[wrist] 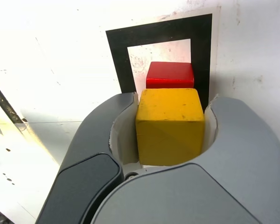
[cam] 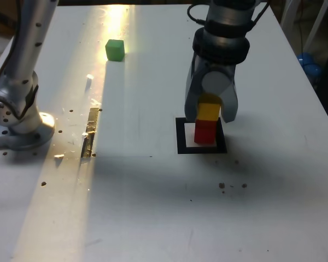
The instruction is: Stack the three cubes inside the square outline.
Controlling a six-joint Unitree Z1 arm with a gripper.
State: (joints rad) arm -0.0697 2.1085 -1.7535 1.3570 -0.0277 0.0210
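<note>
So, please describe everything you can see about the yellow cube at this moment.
The yellow cube is a small solid block with a matte, plain painted look and a few tiny dark specks. It sits upright between the grey jaws of the gripper, which press on two opposite sides. It is above the red cube, which stands inside the square outline. In the exterior view it appears to sit right on the red cube, but whether they touch I cannot tell.

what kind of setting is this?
Probably a lab test bench: a white table with a taped black square outline, coloured cubes like the green cube, and an arm base bolted on.
</note>
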